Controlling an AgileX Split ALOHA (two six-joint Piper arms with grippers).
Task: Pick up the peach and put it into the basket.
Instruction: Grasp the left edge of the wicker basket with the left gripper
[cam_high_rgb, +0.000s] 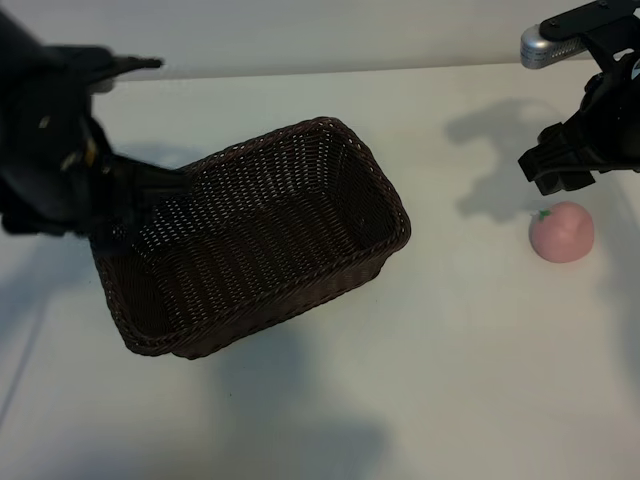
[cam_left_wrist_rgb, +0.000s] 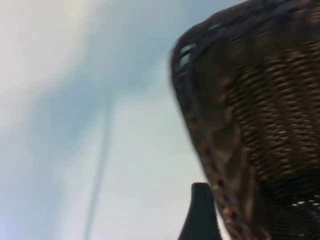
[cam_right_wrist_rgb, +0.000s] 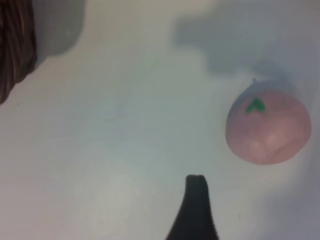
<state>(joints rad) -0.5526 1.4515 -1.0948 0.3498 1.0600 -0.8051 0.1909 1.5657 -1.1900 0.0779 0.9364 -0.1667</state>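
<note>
The pale-pink peach with its green leaf lies on the white table at the right; it also shows in the right wrist view, peach. My right gripper hovers just behind and above it, open, with nothing between its fingers. The dark-brown wicker basket sits left of centre, empty. My left gripper is at the basket's left end, open. One of its fingers stands just outside the braided basket rim. The other finger is hidden.
White table all around, with open room in front of the basket and between basket and peach. A silver camera mount sits on the right arm at the top right. Both arms cast shadows on the table.
</note>
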